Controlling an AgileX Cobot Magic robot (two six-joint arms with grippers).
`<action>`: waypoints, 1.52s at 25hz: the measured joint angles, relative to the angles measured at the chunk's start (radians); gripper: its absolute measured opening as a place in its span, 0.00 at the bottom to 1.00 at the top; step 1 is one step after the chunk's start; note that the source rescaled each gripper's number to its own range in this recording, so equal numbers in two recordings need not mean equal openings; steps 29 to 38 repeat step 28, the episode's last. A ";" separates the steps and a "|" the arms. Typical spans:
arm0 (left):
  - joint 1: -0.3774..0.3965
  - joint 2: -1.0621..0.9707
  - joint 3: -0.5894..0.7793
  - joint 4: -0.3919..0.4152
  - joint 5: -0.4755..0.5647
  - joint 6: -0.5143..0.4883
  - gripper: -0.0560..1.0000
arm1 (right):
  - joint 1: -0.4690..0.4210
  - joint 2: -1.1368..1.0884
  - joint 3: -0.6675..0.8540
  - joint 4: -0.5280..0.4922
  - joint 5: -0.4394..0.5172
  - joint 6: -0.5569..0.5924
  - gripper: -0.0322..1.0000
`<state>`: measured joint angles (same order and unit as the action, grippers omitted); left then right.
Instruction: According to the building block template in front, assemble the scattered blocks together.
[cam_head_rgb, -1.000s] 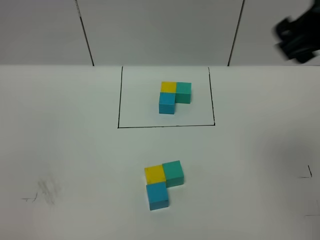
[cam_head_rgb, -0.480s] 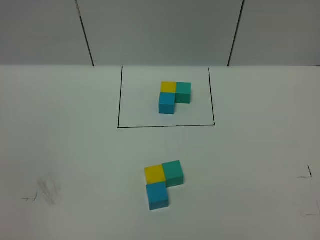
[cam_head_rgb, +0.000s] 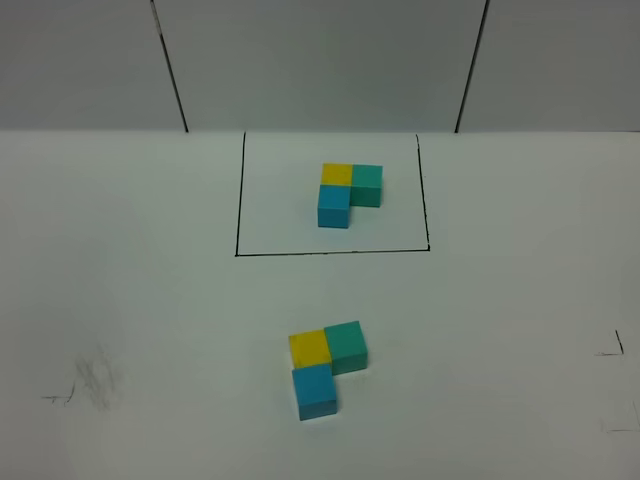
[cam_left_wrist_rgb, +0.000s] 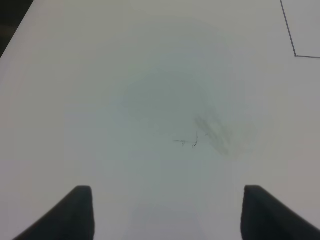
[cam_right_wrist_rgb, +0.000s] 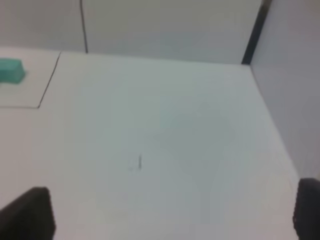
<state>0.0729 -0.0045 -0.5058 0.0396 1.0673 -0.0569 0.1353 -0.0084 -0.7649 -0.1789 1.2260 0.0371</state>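
- We see a white bench (cam_head_rgb: 150, 300) with a grey smudge (cam_head_rgb: 97, 378) and grey wall panels (cam_head_rgb: 320, 60) behind.
- The template (cam_head_rgb: 348, 192) sits inside the black frame (cam_head_rgb: 238, 200).
- The scattered blocks (cam_head_rgb: 325, 365) touch in an L, nearer us.
- The left gripper (cam_left_wrist_rgb: 167, 212) and right gripper (cam_right_wrist_rgb: 172, 210) are both spread, holding nothing.

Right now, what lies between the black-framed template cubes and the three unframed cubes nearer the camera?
Only bare white table and the thin black frame line separate the framed template trio from the unframed yellow, teal-green and sky-blue cubes, as the exterior high view shows.
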 joint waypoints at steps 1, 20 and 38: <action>0.000 0.000 0.000 0.000 0.000 0.000 0.41 | 0.000 0.000 0.037 0.016 -0.015 0.003 0.95; 0.000 0.000 0.000 0.000 0.000 -0.001 0.41 | -0.018 0.000 0.270 0.134 -0.156 -0.022 0.63; 0.000 0.000 0.000 0.000 0.000 -0.001 0.41 | -0.108 0.000 0.270 0.134 -0.157 -0.022 0.34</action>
